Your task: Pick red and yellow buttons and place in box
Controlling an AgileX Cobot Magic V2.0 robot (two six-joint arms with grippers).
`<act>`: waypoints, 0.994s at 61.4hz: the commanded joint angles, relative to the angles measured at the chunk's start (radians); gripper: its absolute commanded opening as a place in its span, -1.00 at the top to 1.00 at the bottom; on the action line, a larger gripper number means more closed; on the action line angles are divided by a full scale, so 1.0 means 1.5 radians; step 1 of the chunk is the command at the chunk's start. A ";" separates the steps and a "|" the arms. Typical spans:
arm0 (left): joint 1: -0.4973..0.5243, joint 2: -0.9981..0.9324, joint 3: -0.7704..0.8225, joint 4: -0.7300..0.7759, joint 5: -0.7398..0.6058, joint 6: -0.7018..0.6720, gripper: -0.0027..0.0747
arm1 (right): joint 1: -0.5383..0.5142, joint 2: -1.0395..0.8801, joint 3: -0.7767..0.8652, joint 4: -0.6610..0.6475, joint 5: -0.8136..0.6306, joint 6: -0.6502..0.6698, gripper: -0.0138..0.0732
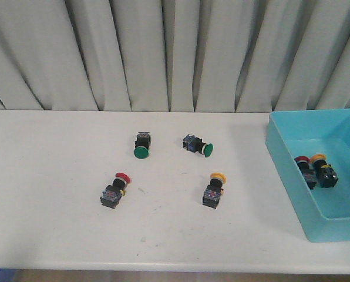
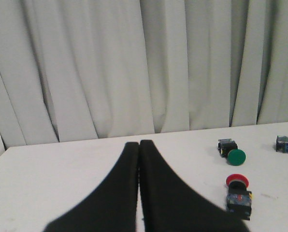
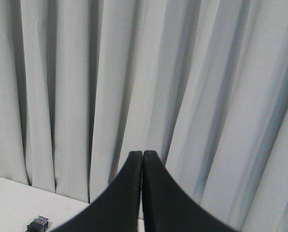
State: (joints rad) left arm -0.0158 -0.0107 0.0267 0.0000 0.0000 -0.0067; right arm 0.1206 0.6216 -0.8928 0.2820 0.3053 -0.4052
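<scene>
A red button [image 1: 115, 189] lies on the white table at centre left; it also shows in the left wrist view [image 2: 238, 192]. A yellow button [image 1: 214, 189] lies at centre right. The turquoise box [image 1: 289, 167] stands at the right edge and holds a red button [image 1: 305, 169] and a yellow button [image 1: 324, 170]. My left gripper [image 2: 139, 144] is shut and empty, over the table well left of the red button. My right gripper [image 3: 142, 154] is shut and empty, raised and facing the curtain. Neither gripper shows in the front view.
Two green-capped switches lie behind the loose buttons, one [image 1: 141, 145] at centre and one [image 1: 198, 145] to its right; the first also shows in the left wrist view [image 2: 231, 151]. A grey curtain [image 1: 163, 53] hangs behind the table. The table's front edge [image 1: 163, 267] is near.
</scene>
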 commanded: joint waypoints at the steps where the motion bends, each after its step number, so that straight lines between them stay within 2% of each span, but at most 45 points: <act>1: -0.002 -0.011 0.033 0.000 -0.012 -0.008 0.95 | 0.001 0.002 -0.016 0.006 -0.051 -0.003 0.70; 61: -0.002 -0.010 0.033 0.000 0.000 -0.008 0.95 | 0.001 0.002 -0.016 0.006 -0.051 -0.003 0.70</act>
State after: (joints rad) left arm -0.0158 -0.0107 0.0267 0.0000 0.0704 -0.0091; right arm 0.1206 0.6216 -0.8928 0.2820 0.3053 -0.4052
